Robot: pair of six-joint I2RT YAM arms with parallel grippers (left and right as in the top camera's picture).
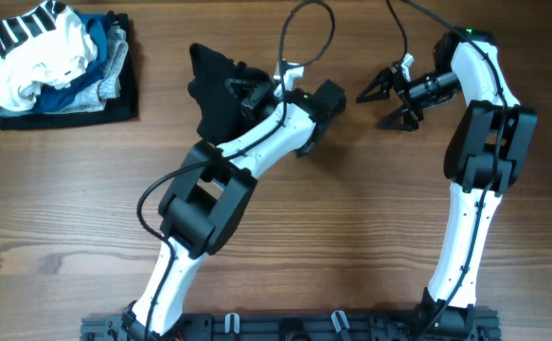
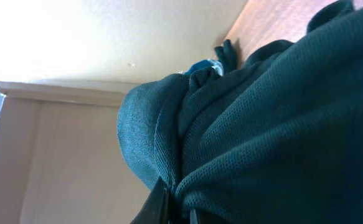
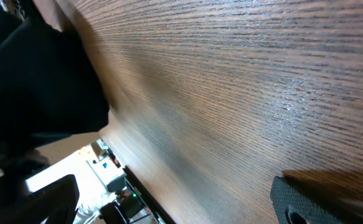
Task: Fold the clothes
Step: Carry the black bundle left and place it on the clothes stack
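clothes [image 1: 214,80], one large plain black garment of soft matte fabric, hang bunched from the left fingers above the wooden counter [image 1: 351,237], toward the far side and a little left of the middle. the bunch is uneven, with a peak of cloth sticking up at its far left corner, and no flat panel is spread out. in the left wrist view the same fabric [image 2: 281,124] fills most of the frame as thick rounded folds with a fine knit texture.

the left fingers [image 2: 158,210] are closed tight on a fold of the clothes. the cloth is gathered right where the two dark tips meet at the bottom of that view. from overhead, the white left arm [image 1: 257,142] reaches diagonally from the near edge into the right side of the bunch, and its end is partly buried in the fabric.

the right fingers [image 1: 378,90] are spread wide and hold nothing. they point left toward the bunch but stay apart from it, over bare wood. the white right arm [image 1: 470,180] stands at the right side of the counter. the right wrist view shows mostly wood grain, with one dark fingertip [image 3: 312,199] at the lower right.

well apart, at the far left corner, sits a small stack of white, black-striped, blue and grey garments [image 1: 58,66].
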